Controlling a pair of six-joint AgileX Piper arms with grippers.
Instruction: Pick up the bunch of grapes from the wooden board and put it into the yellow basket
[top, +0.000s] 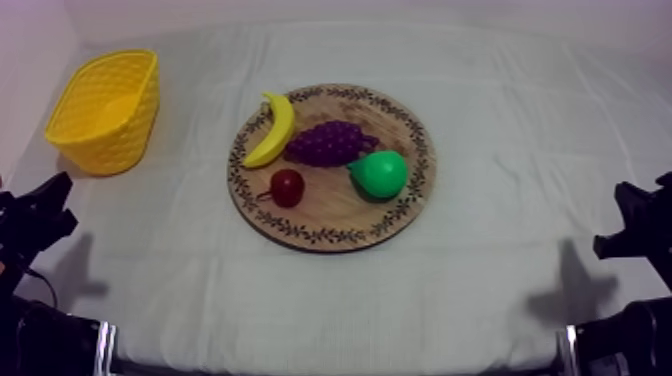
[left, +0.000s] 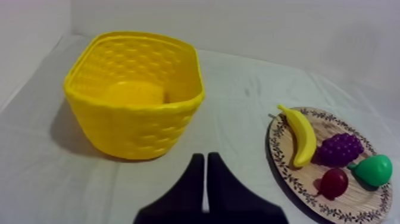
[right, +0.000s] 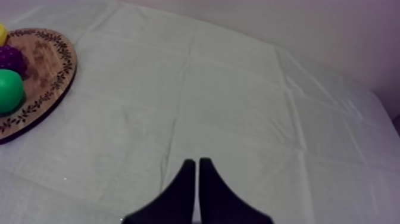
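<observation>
No readable text, label or number anywhere.

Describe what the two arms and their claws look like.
The left arm and right arm are black, blocky shapes. The left claw and right claw each have two plain matte black fingers, broad at the base, tapering to narrow tips; no markings visible.
</observation>
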